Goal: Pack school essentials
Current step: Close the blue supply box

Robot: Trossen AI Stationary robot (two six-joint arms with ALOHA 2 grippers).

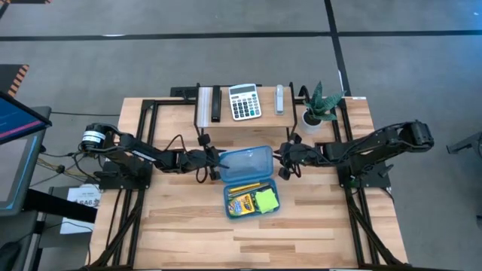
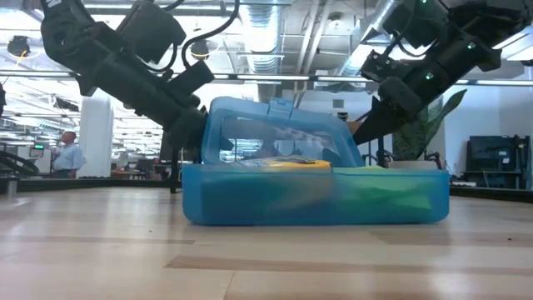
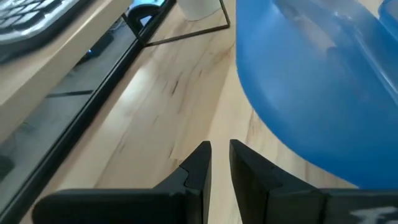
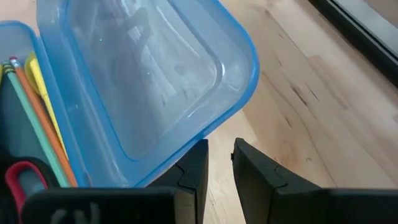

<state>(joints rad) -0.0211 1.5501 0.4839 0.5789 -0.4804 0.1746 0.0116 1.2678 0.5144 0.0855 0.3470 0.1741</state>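
Note:
A blue plastic box [image 1: 227, 211] stands mid-table. Its clear blue lid [image 1: 245, 163] is swung up toward the far edge and stands tilted [image 2: 275, 133]. Inside lie thin pencils [image 1: 245, 187], a crayon box [image 1: 239, 203], a lime-green pad [image 1: 265, 199] and red-handled scissors [image 4: 18, 177]. My left gripper [image 1: 217, 162] is at the lid's left end, fingers together but for a slit [image 3: 220, 152]. My right gripper [image 1: 283, 162] is at the lid's right end, fingers a narrow gap apart [image 4: 220, 149], nothing between them. My left gripper comes slanting down from the table's left beside the lid's left end [image 3: 261, 118]; I cannot tell whether it touches the lid. My right gripper comes slanting down from the right, one finger [image 4: 194, 163] right at the lid's corner [image 4: 205, 134]; I cannot tell whether they touch.
On a raised shelf at the far edge sits a white-grey calculator [image 1: 243, 102], and a small potted plant [image 1: 320, 105] stands on the table to the right of the shelf. Dark frame rails [image 1: 143, 128] run along both table sides. Bare wood lies toward the near edge. A person [image 2: 67, 154] stands in the room behind.

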